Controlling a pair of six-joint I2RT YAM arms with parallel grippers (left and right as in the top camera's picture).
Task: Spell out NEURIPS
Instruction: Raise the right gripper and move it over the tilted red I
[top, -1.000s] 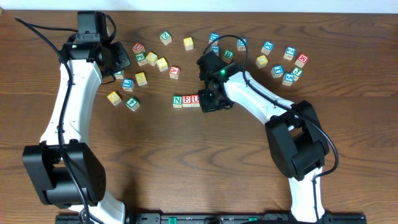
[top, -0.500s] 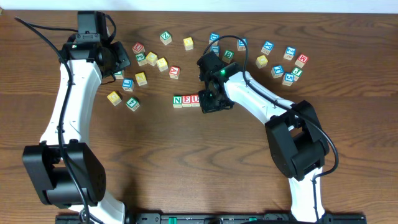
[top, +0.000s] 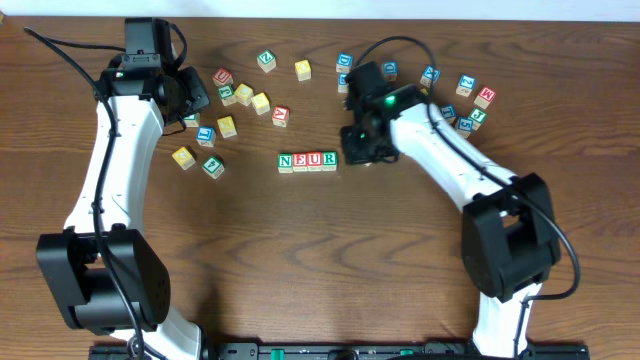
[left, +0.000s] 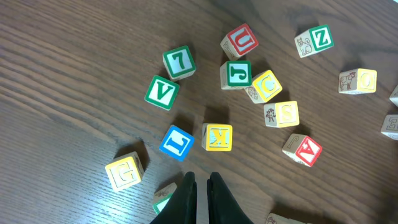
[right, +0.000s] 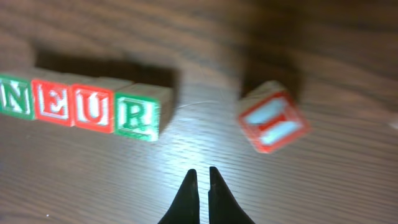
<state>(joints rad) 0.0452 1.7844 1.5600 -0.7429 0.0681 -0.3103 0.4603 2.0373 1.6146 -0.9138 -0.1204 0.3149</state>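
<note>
N cube (right: 15, 96): green frame; fourth cube left of the R cube (right: 140, 115), at the far end of one straight line.
E cube (right: 55, 102): red frame; two places left of the R cube, touching its neighbours.
U cube (right: 94, 109): red frame; touching the R cube's left side.
R cube: green frame; right end of the line, which reads N-E-U-R in both the overhead and the right wrist view.
I cube (right: 273, 123): red frame, blurred; near the R cube on its right, apart from it with bare wood between, and turned askew to the line.
Right gripper (right: 200, 177): fingers together, nothing between them; the tips sit on the near side of the gap to the right of the R cube, touching no cube.
Left gripper (left: 200, 185): fingers close together with only a thin slit, nothing gripped; well to the left of the R cube and farther back.
Yellow K cube (left: 217, 137): just ahead of the left gripper's tips, not touched.
Second red U cube (left: 241, 41): among the loose cubes far left of the R cube.
Left scatter of cubes (top: 235, 100): behind and left of the R cube.
Right scatter of cubes (top: 455, 100): behind and right of the R cube; letters too small to read from overhead.
Table (top: 300, 250): dark wood grain, bearing every cube.
</note>
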